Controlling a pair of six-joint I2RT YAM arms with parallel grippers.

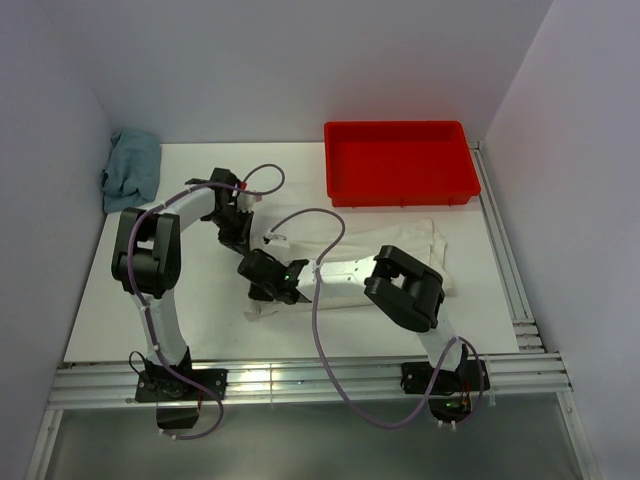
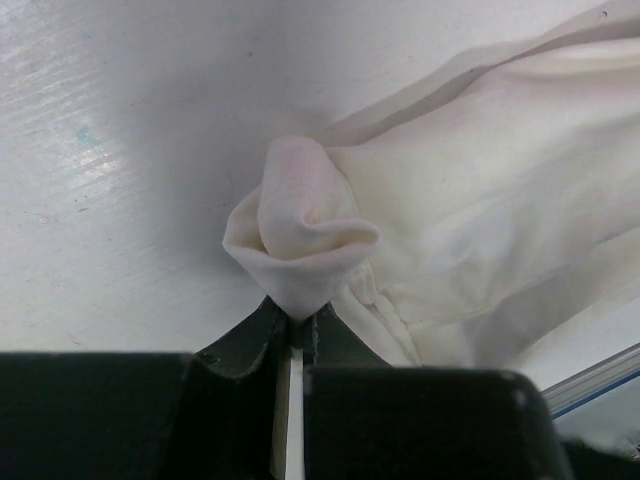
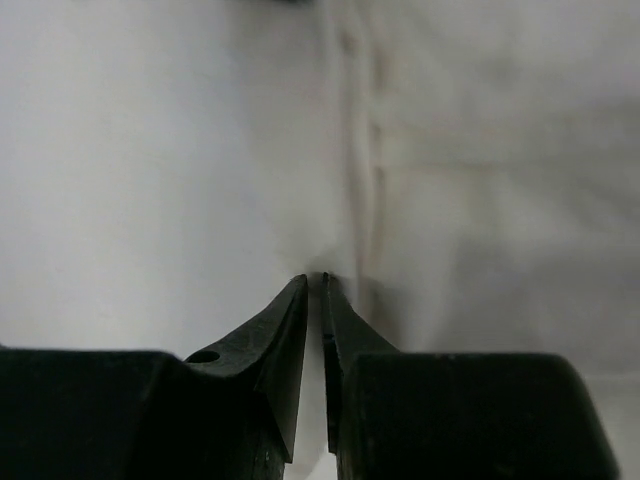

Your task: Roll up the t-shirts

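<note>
A cream-white t-shirt (image 1: pixel 425 243) lies stretched across the white table (image 1: pixel 130 310), partly under my right arm. My left gripper (image 1: pixel 243 238) is at its far left corner. In the left wrist view that gripper (image 2: pixel 297 316) is shut on a bunched, curled corner of the t-shirt (image 2: pixel 300 235), and the rest of the cloth spreads to the right. My right gripper (image 1: pixel 252 282) is at the shirt's near left end. In the right wrist view its jaws (image 3: pixel 314 281) are closed to a thin slit, with the tips pinching the t-shirt (image 3: pixel 480 150) beside its stitched hem (image 3: pixel 362 170).
A red tray (image 1: pixel 400 160) stands at the back right, just beyond the shirt. A crumpled blue cloth (image 1: pixel 133 168) lies in the back left corner. Grey walls close in both sides, and metal rails (image 1: pixel 300 380) run along the near edge.
</note>
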